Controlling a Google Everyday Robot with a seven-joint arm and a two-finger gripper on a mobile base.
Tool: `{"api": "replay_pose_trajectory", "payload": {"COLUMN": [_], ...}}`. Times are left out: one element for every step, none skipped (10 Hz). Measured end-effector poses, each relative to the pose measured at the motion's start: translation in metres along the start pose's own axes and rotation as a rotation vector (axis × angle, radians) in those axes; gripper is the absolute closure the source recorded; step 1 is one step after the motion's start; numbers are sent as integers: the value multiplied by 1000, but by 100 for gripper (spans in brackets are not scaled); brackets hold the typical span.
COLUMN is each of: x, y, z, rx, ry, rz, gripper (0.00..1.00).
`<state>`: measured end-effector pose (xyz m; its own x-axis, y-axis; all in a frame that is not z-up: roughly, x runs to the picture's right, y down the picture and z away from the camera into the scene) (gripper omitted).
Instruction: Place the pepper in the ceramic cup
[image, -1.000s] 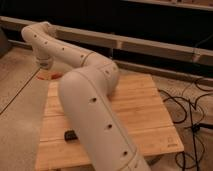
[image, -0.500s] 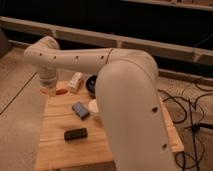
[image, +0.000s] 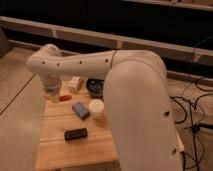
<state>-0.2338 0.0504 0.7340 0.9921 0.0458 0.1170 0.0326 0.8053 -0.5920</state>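
The big white arm (image: 135, 85) reaches over the wooden counter (image: 55, 150). The claw (image: 52, 95) hangs well above the counter's back corner, on the left of the view. It is closed. The red pepper (image: 64, 97) is held in the claw. The ceramic cup (image: 96, 107) stands apart from it, next to a blue sponge (image: 80, 110)

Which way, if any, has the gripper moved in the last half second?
Yes. Against the unmoved blue sponge, the gripper has come slightly right and down, and is now at the table's left rear edge holding the pepper.
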Motion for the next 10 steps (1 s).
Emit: {"api": "replay_pose_trajectory", "payload": {"x": [11,20,30,39,47,60,69,81,94,112], "y": [2,4,7,10,12,14,14,13,12,8], "z": [3,6,9,10,10,11,11,12,11,10], "rx": [-9,-15,-20,-22,-25,-28,-30,-31,-28,-20], "ry": [8,7,0,0,4,9,11,13,18,24], "rz": [24,51,84,111,130,157,172,193,213,239], "gripper": [100,100,100,100,100,100,100,100,100,100]}}
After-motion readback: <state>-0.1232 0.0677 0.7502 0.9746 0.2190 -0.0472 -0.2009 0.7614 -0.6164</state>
